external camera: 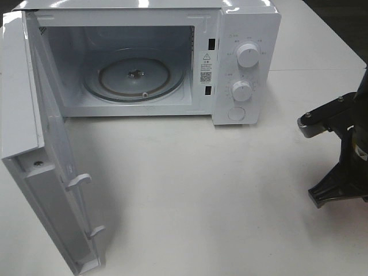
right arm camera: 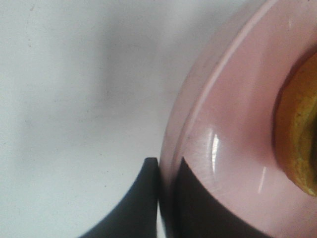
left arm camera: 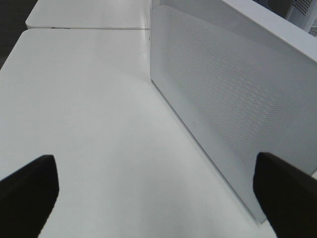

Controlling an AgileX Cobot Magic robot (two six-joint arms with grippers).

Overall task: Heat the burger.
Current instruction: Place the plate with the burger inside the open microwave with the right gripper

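Right gripper (right arm camera: 167, 166) pinches tight the rim of round pink plate (right arm camera: 233, 124) bearing golden-brown burger (right arm camera: 297, 134), left gripper (left arm camera: 158, 196) gapes empty; plate should travel level into open white microwave (external camera: 241, 34), centred on glass turntable (external camera: 135, 77).

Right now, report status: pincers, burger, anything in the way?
Left pincer open, empty, by the microwave door. Right pincer shut on the pink plate rim; burger on the plate. Door open, turntable bare, no obstruction seen.
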